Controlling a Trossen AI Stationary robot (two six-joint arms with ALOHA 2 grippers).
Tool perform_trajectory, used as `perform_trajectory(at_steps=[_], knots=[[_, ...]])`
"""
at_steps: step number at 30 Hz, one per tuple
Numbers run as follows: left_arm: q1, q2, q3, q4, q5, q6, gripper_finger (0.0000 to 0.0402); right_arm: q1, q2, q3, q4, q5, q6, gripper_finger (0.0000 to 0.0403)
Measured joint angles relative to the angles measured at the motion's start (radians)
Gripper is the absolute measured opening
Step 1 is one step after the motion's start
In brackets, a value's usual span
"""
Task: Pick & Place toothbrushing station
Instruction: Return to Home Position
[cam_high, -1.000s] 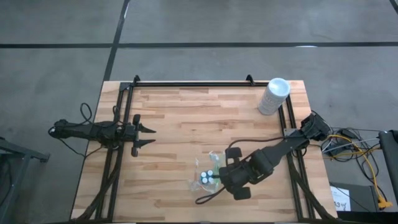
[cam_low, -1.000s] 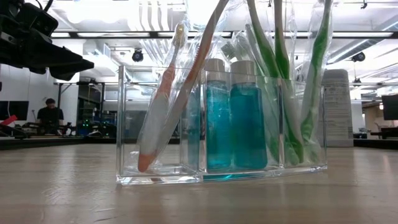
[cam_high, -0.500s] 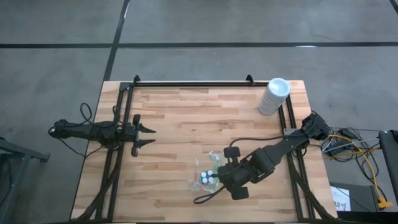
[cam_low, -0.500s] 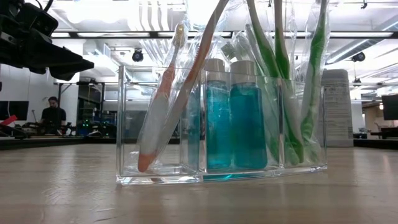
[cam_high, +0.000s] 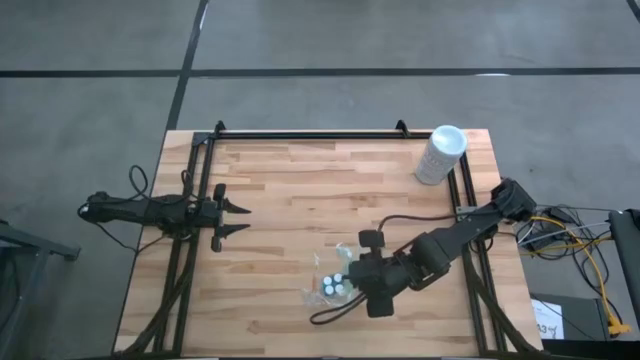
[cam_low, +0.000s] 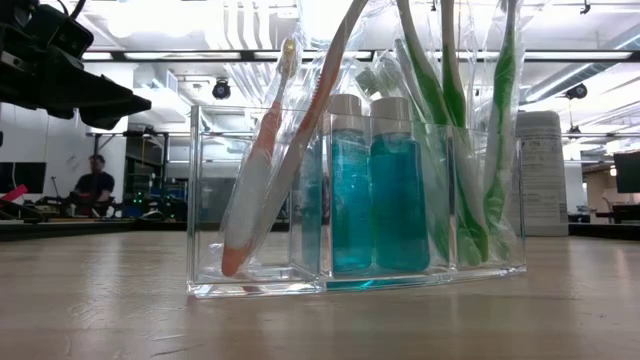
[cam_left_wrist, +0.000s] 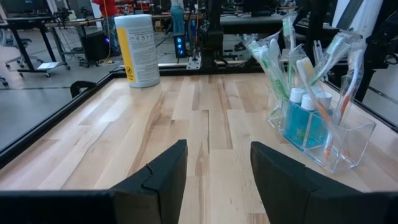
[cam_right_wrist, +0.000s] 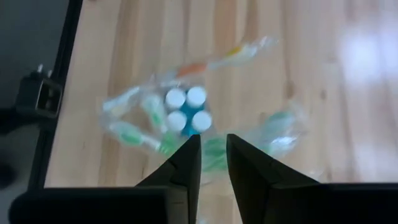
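Observation:
A clear organiser (cam_low: 250, 200) stands on the table near its front edge (cam_high: 312, 292). Its compartments hold two orange wrapped toothbrushes (cam_low: 262, 170), blue bottles with white caps (cam_low: 375, 190) and several green wrapped toothbrushes (cam_low: 440, 120). My right gripper (cam_right_wrist: 213, 152) hangs over the organiser's right side (cam_high: 352, 285), pointing steeply down. Its fingers stand a narrow gap apart, over the green brushes (cam_right_wrist: 214, 149). My left gripper (cam_high: 245, 218) waits open at the table's left side. My right gripper has the top of a green wrapped toothbrush (cam_right_wrist: 215, 148) showing in the narrow gap between its fingers. I cannot tell whether either finger touches it.
A white canister (cam_high: 440, 153) stands at the far right corner. Black frame rails (cam_high: 310, 133) run along the far edge and both sides. Bare wood lies between the organiser and my left gripper (cam_left_wrist: 217, 162).
My right hand has tipped and shifted a little toward the table's left over the organiser. In the low view the rightmost green toothbrush, which leaned outward to the right, now stands more upright in its compartment.

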Motion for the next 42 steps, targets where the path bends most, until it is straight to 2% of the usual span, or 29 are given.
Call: perform_trajectory(at_steps=[12, 18, 25, 35, 42], knots=[[0.000, 0.000, 0.000, 0.000, 0.000, 0.000, 0.0181, 0.023, -0.106, 0.000, 0.043, 0.225, 0.000, 0.0073], [0.000, 0.000, 0.000, 0.000, 0.000, 0.000, 0.0181, 0.088, -0.165, 0.000, 0.046, 0.322, -0.074, 0.0074], [0.000, 0.000, 0.000, 0.000, 0.000, 0.000, 0.0181, 0.196, -0.211, 0.000, 0.097, 0.524, -0.136, 0.0069], [0.000, 0.000, 0.000, 0.000, 0.000, 0.000, 0.0181, 0.334, -0.262, -0.001, 0.201, 0.543, -0.257, 0.0080], [0.000, 0.000, 0.000, 0.000, 0.000, 0.000, 0.0181, 0.389, -0.347, -0.108, 0.461, 0.545, -0.364, 0.0075]])
